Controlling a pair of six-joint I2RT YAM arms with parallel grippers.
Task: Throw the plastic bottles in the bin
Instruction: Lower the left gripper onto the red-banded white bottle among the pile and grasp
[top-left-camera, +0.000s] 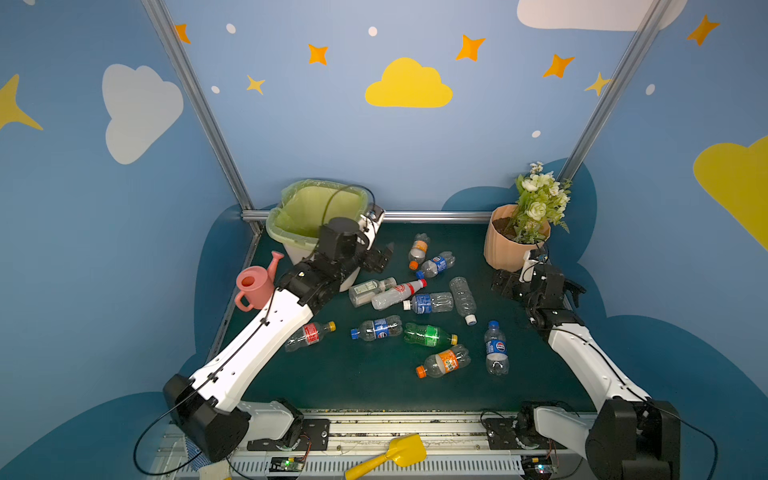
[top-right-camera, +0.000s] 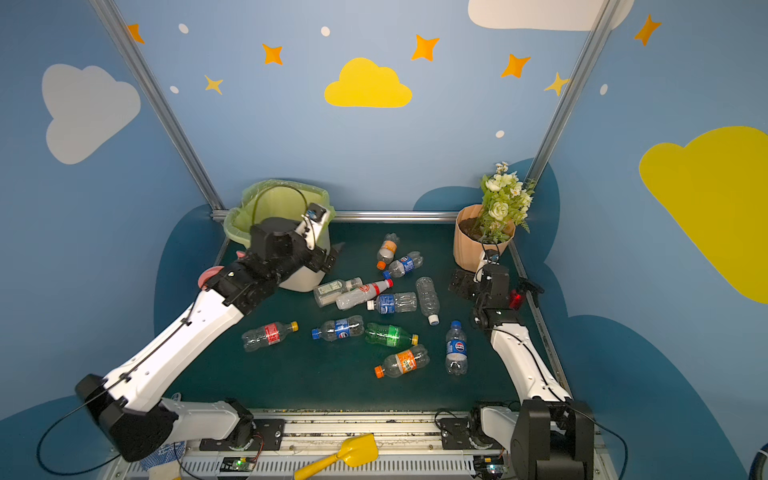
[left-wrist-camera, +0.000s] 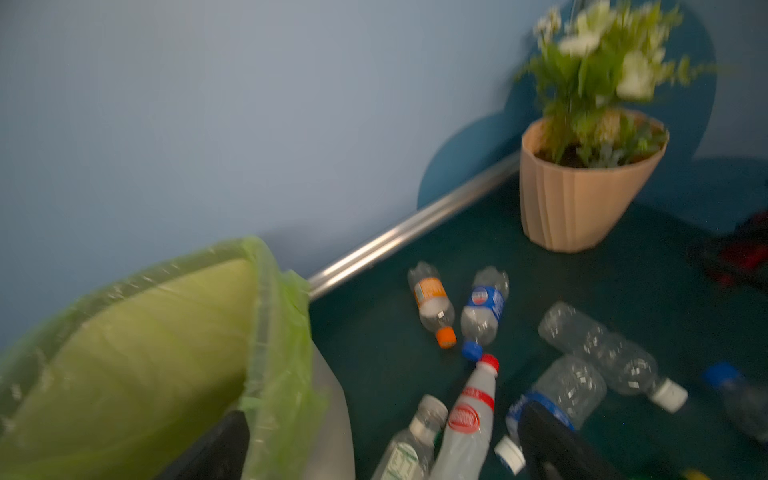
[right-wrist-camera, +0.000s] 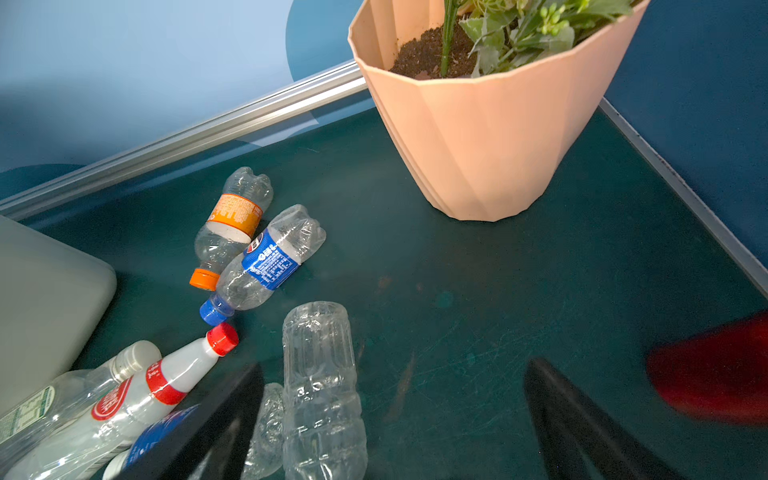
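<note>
Several plastic bottles lie scattered on the dark green mat in both top views, among them a green one (top-left-camera: 428, 334) and a red-capped white one (top-left-camera: 395, 293). The bin (top-left-camera: 275, 227), white with a light-green bag, stands at the back left. My left gripper (top-left-camera: 380, 259) hangs open and empty at the bin's right rim (left-wrist-camera: 262, 332); one finger sits over the bag, the other over a blue-labelled bottle (left-wrist-camera: 561, 390). My right gripper (right-wrist-camera: 395, 415) is open and empty in front of the flowerpot. A clear unlabelled bottle (right-wrist-camera: 320, 374) lies on the mat by one of its fingers.
A peach flowerpot (top-left-camera: 509, 249) with white flowers stands at the back right. A red spray bottle (top-right-camera: 516, 299) sits just right of my right gripper. A pink watering can (top-left-camera: 253, 284) is left of the bin. A yellow shovel (top-left-camera: 390, 455) lies beyond the mat's front edge.
</note>
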